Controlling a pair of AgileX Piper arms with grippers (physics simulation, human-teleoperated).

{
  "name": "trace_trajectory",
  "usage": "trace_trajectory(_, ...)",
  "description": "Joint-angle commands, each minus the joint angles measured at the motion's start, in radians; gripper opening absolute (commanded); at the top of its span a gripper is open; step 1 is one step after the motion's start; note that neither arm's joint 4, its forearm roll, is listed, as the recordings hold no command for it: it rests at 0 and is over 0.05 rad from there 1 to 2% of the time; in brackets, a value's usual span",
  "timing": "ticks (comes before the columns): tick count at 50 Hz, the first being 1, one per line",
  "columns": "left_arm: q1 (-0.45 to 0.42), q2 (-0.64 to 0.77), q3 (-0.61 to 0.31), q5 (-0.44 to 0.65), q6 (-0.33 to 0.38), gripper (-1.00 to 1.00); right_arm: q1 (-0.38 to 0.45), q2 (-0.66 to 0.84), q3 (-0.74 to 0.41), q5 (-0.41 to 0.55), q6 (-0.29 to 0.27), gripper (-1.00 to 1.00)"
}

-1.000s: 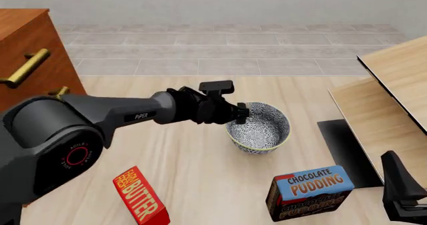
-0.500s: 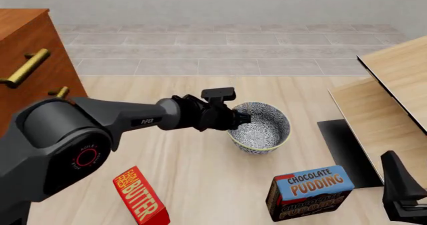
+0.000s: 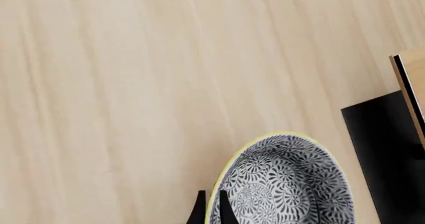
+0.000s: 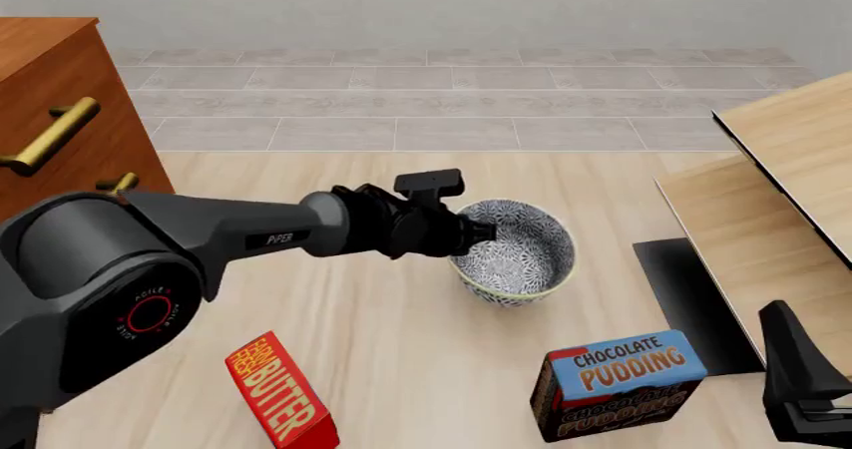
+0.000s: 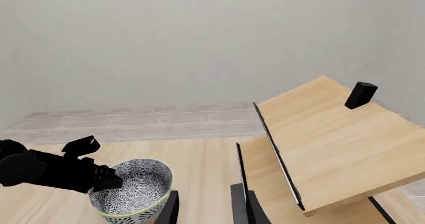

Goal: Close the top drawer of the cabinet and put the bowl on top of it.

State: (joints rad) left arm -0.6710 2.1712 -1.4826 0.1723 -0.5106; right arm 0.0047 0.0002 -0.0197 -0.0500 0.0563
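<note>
On pale wood table: bowl, tiled floor beyond.

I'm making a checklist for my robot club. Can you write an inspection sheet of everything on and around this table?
Surface: pale wood-grain table, no spills seen.
Job's things: round blue-grey patterned bowl upright on the table; reddish-brown wooden cabinet at the far left, its top brass bar handle in view; whether that drawer is closed cannot be told.
Clutter: red butter box and blue chocolate pudding box at the near edge.
Grippers: left gripper jaws straddle the bowl's far-left rim, one inside, one outside; right gripper open, holding nothing.
Cables: nothing seen.
Surroundings: pale light-wood furniture with dark edges on the right; grey tiled floor and plain wall behind.
</note>
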Motion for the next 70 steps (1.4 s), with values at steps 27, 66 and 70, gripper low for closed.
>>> trace_trajectory(27, -0.003, -0.249, 0.066, 0.085, -0.022, -1.0, 0.012, 0.0, 0.006, 0.001, -0.018, 1.0)
trace_trajectory(66, 0.112, -0.571, 0.088, 0.288, -0.008, -1.0, 0.03, 0.0, 0.004, 0.01, -0.05, 1.0)
trace_trajectory(70, 0.118, -0.608, 0.079, 0.318, -0.001, -1.0, 0.028, 0.0, 0.007, 0.008, -0.053, 1.0)
